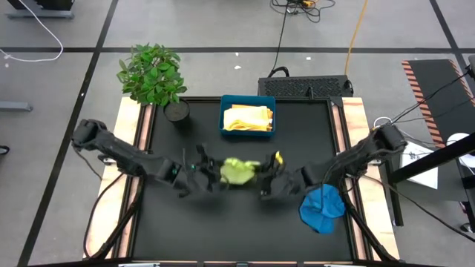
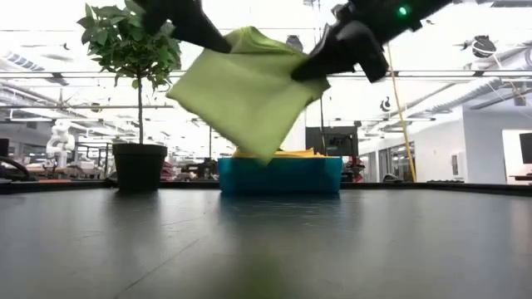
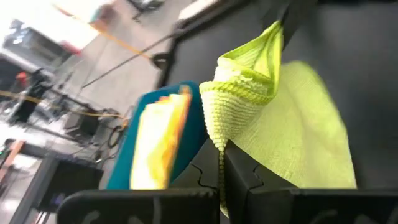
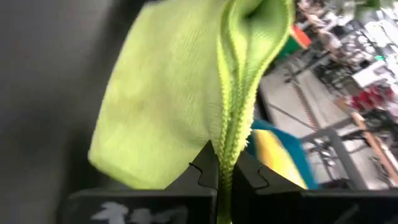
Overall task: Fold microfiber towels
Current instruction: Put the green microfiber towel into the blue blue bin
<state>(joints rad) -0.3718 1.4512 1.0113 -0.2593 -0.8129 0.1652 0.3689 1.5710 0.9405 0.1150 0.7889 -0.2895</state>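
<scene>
A lime green microfiber towel [image 1: 236, 171] [image 2: 248, 93] hangs in the air over the middle of the table. It is stretched between my two grippers. My left gripper [image 1: 213, 178] [image 3: 222, 163] is shut on its left upper end. My right gripper [image 1: 260, 180] [image 4: 222, 165] is shut on its right upper end. A blue towel [image 1: 322, 208] lies crumpled by the table's right edge. Yellow towels [image 1: 248, 117] lie in the teal-blue tray [image 1: 225, 124] at the far middle. My left gripper pinches the green towel's stitched edge [image 3: 219, 138] between its two fingers, coming from the table's left and slanting slightly down. The cloth bunches into a fold just beyond the fingers. The towel is lifted clear of the table and hangs below. My right gripper pinches the towel's stitched edge [image 4: 229, 144] between its two fingers, with two layers lying together there. The fingers come from the table's right, slanting slightly down. The towel hangs clear of the table, its lowest corner [image 2: 264, 154] pointing down.
A potted plant [image 1: 153, 76] stands at the far left corner. The teal-blue tray sits at the far edge behind the hanging towel. Bare black table top [image 1: 223, 230] lies under and in front of the towel.
</scene>
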